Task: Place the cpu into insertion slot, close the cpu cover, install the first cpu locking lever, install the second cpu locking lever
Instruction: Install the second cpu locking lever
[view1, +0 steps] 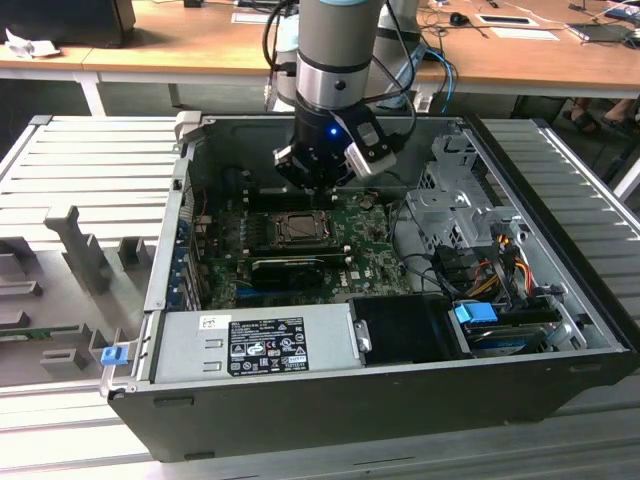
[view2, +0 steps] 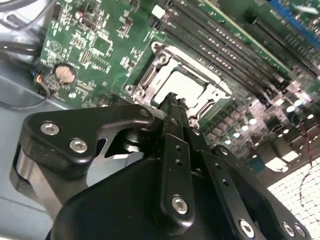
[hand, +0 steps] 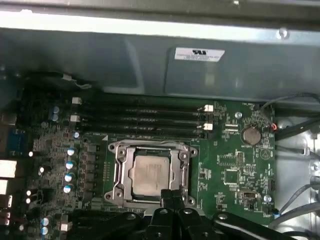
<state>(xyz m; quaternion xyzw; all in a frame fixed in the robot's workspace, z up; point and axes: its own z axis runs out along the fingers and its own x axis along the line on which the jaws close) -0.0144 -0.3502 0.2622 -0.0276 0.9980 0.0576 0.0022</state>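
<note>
Your pincer (hand: 172, 197) hovers low over the green motherboard (hand: 235, 165) inside the open computer case (view1: 400, 385), fingertips pressed together and gripping nothing. The cpu (hand: 151, 173) already lies flat in the insertion slot (hand: 116, 172), directly under the tips. The cpu cover (hand: 150, 146) appears to lie down around the chip, though its latching is hard to judge. Expect the chip to be light, rigid and fragile; the thin metal frame is stiff, best pushed at its edge.
</note>
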